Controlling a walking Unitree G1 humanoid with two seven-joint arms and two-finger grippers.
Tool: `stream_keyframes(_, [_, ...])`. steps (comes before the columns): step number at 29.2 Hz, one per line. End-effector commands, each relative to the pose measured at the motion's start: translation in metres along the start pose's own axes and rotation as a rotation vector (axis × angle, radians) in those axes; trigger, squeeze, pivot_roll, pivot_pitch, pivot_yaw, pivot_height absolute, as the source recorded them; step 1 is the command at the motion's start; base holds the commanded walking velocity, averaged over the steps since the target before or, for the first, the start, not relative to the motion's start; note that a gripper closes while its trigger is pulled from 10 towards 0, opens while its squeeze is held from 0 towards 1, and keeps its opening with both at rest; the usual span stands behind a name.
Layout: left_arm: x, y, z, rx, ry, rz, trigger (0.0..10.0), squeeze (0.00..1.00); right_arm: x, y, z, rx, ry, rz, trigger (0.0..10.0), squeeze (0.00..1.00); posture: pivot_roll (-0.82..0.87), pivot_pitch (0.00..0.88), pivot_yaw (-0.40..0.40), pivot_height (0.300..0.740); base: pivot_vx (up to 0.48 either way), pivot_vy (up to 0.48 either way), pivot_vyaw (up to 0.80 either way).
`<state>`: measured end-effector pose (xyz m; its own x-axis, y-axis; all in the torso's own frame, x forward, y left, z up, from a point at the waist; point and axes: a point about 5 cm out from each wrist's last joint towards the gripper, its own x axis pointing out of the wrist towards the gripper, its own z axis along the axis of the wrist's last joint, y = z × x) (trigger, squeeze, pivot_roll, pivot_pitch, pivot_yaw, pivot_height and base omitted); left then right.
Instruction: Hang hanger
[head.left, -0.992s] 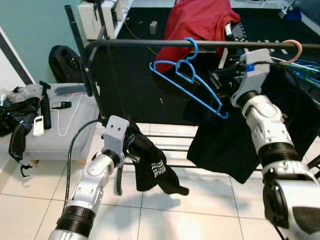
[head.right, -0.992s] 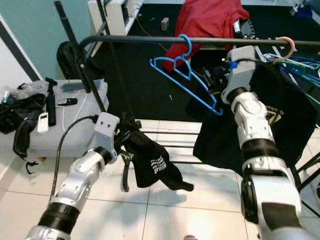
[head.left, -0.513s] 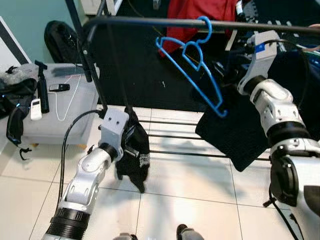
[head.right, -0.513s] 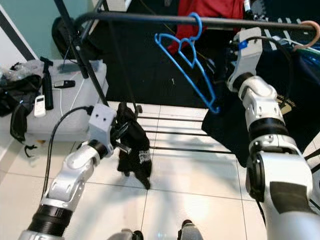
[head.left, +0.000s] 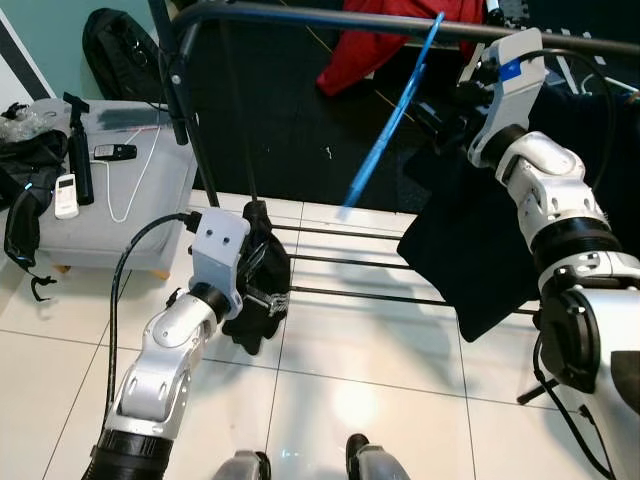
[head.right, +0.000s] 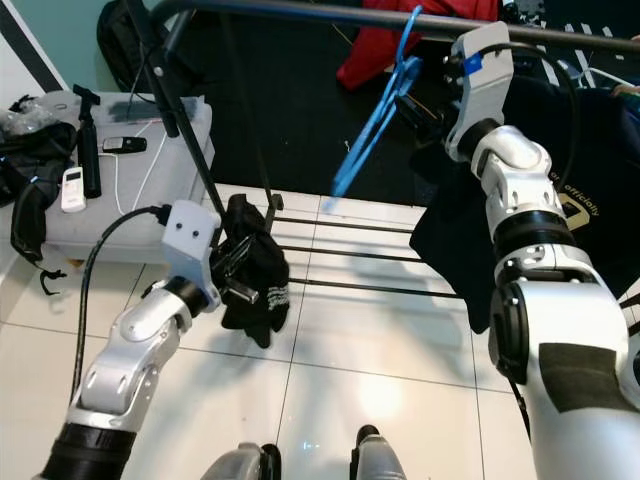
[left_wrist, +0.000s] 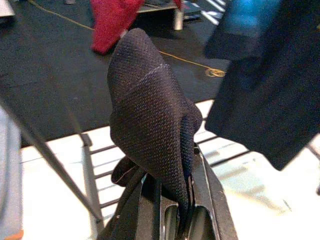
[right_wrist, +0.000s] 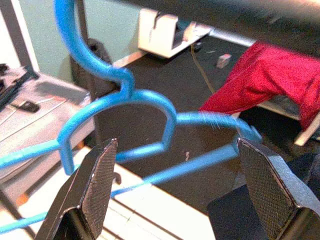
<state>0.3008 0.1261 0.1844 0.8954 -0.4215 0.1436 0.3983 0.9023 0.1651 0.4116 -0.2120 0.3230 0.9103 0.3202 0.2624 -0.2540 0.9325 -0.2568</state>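
Blue plastic hanger (head.left: 392, 112) hangs by its hook from the black garment rail (head.left: 300, 14), seen nearly edge-on from the head views, so it reads as a slanted blue streak below the rail. Right gripper (right_wrist: 180, 185) is just behind it, fingers spread wide with nothing between them; in the right wrist view the hanger's hook, neck and shoulder bar sit ahead of the open fingertips (right_wrist: 100, 175), not touching as far as can be told. Judged: hanger is on the rail and released, hang step looks done or nearly done.

Left gripper (left_wrist: 172, 200) is low, over the tiled floor (head.left: 400, 400), fingers pinching a black knit garment (head.left: 258, 290) that droops from it. Dark shirt (head.left: 470, 250) hangs on the rack to the right, red cloth (head.left: 370, 50) behind the rail.

Handling, as a judgement: hanger is light, thin, stiff plastic, smooth and a bit slippery, swings freely on its hook. Best grip is at the neck just under the hook or on the shoulder bar close to it; gripping out at an arm end would let it twist.
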Motion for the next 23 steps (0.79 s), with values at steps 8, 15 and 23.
stream_keyframes(8, [0.002, -0.01, 0.003, -0.008, -0.007, -0.071, 10.0, 0.0, -0.009, -0.008, 0.002, 0.014, -0.084, -0.028, 10.0, 0.78, -0.03, 0.279, 0.014, 0.74, 0.0, 0.0, 0.0])
stream_keyframes(15, [0.008, -0.013, 0.006, -0.006, -0.019, -0.098, 10.0, 0.0, -0.016, -0.004, 0.004, 0.091, -0.167, 0.039, 10.0, 0.73, -0.04, 0.244, 0.026, 0.74, 0.0, 0.0, 0.0])
stream_keyframes(23, [0.012, -0.014, 0.007, 0.004, -0.021, -0.115, 10.0, 0.0, -0.026, 0.004, -0.005, 0.111, -0.192, 0.082, 10.0, 0.72, -0.03, 0.217, 0.038, 0.74, 0.0, 0.0, 0.0])
